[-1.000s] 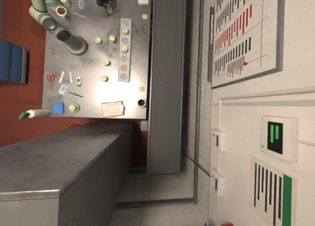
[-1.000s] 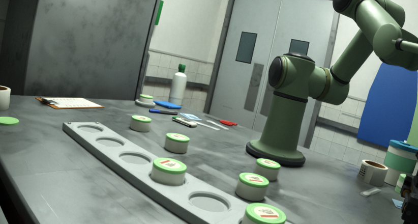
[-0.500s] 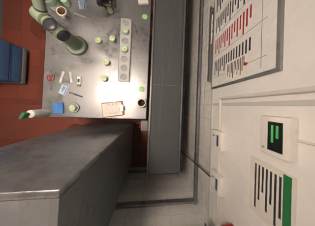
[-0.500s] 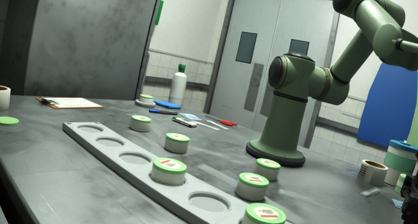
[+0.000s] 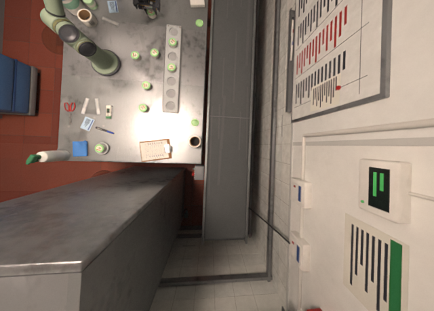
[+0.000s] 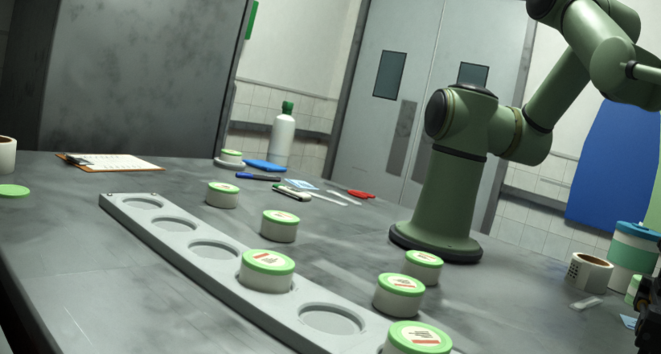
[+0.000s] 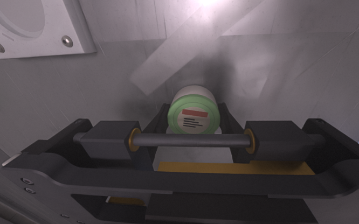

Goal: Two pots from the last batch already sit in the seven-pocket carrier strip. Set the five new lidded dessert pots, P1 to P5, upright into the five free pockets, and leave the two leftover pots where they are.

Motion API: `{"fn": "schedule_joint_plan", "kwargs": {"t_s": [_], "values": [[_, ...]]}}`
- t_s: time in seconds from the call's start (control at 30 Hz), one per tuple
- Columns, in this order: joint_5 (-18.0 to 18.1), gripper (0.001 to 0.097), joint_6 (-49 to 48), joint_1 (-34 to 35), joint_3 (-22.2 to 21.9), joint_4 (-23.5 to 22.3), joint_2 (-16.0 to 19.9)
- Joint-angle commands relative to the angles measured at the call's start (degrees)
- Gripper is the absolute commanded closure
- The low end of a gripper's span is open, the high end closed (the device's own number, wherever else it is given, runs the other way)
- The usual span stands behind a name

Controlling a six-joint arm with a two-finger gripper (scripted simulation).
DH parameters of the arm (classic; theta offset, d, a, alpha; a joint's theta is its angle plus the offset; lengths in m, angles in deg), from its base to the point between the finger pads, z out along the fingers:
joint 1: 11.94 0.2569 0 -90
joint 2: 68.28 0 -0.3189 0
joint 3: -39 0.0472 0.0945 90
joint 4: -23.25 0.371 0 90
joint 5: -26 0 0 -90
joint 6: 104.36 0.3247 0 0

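Observation:
My gripper (image 7: 193,118) (image 5: 150,12) is low over the table beyond the end of the carrier strip (image 5: 172,68) (image 6: 240,269), with a white dessert pot with a green lid (image 7: 193,110) (image 5: 151,13) standing upright between its fingers. The strip holds two pots (image 5: 173,42) (image 5: 171,67) (image 6: 266,270) (image 6: 418,338), and its other five pockets are empty. Four more lidded pots (image 5: 135,55) (image 5: 154,52) (image 5: 146,85) (image 5: 143,107) stand upright on the table beside the strip, apart from one another. The gripper is open around the pot.
A tall grey cabinet (image 5: 229,108) runs along the table's far edge behind the strip. Loose green lids (image 5: 199,22) (image 5: 195,122) lie near it. A clipboard (image 5: 155,150), cup (image 5: 195,141), tape roll (image 5: 84,16), scissors (image 5: 69,107) and the arm's base (image 5: 105,61) also stand on the table.

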Motion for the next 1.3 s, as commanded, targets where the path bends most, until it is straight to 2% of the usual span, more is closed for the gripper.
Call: {"fn": "schedule_joint_plan", "kwargs": {"t_s": [0.0,0.27,0.6,0.83,1.0,1.27], "values": [[-0.1,0.0933,0.0,0.0,-0.2,0.0,-0.2],[-3.2,0.0933,0.0,0.0,-1.4,0.0,-2.1],[-11.1,0.0933,0.0,0.0,-5.8,0.0,-5.7],[-15.8,0.0933,0.0,0.0,-9.0,0.0,-7.0],[-17.2,0.0933,0.0,0.0,-10.1,0.0,-7.2],[-17.4,0.0933,-0.9,-0.9,-10.3,0.0,-7.3]]}}
